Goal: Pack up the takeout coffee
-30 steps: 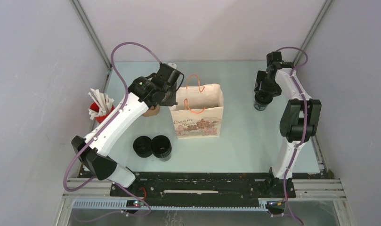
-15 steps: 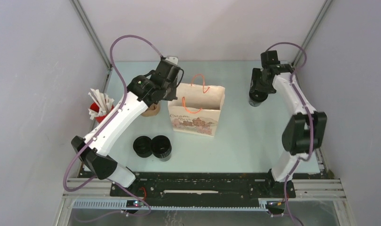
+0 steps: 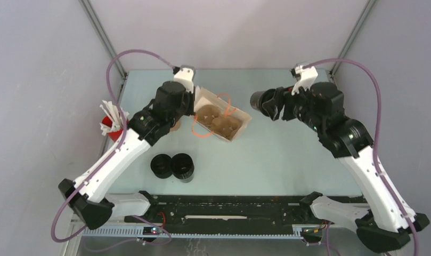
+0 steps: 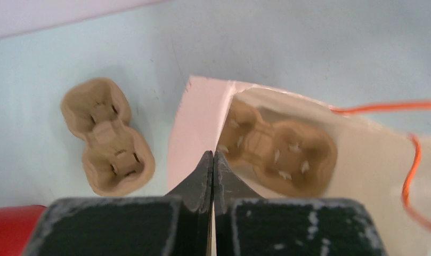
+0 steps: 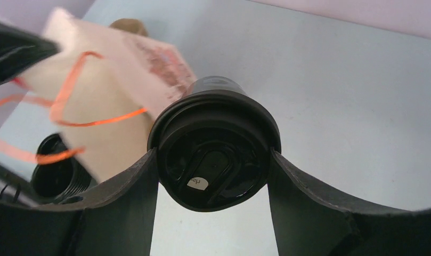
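While the right end effector (image 3: 270, 104) is clamped around the takeout coffee (image 5: 213, 152), held aloft on its side just right of the paper bag (image 4: 194, 120), the left end effector (image 4: 213, 160) has its fingers pressed together on the bag's rim. If that thin pinch slips, the mouth would likely sag. The orange handles (image 4: 383, 106) could also snag the cup, or it may miss the carrier (image 4: 277, 149) inside.
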